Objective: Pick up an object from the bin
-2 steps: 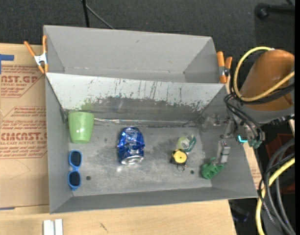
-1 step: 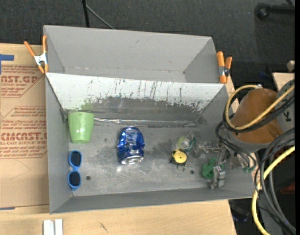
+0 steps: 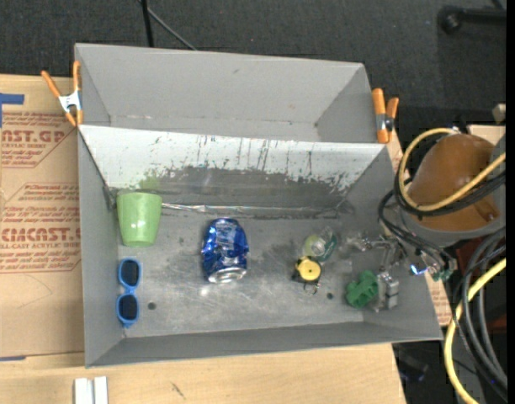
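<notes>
green obj [image 3: 361,290] just beside fingers [image 3: 390,290]

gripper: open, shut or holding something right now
Gripper: cannot be told; it is beside the small green lumpy object at the grey metal bin's right end.

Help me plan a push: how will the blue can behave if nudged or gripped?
The can looks crumpled and lies on its side, so it would probably wobble rather than roll cleanly. It is likely light, and its thin walls may buckle further under a squeeze.
</notes>
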You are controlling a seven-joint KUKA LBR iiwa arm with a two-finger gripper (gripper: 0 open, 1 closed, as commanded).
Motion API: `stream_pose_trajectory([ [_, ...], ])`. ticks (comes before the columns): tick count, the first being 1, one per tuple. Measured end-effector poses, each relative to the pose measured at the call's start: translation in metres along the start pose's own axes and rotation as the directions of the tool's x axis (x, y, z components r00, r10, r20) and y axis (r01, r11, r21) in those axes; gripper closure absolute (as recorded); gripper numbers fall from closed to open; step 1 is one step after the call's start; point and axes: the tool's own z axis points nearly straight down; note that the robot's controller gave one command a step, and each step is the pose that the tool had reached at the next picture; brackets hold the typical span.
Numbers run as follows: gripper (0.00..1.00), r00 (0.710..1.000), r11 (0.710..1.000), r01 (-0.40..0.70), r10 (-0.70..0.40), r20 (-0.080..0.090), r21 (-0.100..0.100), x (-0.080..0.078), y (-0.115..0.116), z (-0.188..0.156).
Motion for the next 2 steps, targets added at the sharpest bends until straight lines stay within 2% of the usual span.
stream_pose_trajectory([
  [1, 0.00, 0.998, 0.998, 0.056, -0.056, 0.004, -0.003, -0.064, 0.054, -0.007],
  [2, 0.00, 0.851, 0.851, 0.525, -0.525, -0.001, -0.005, -0.056, 0.063, 0.032],
])
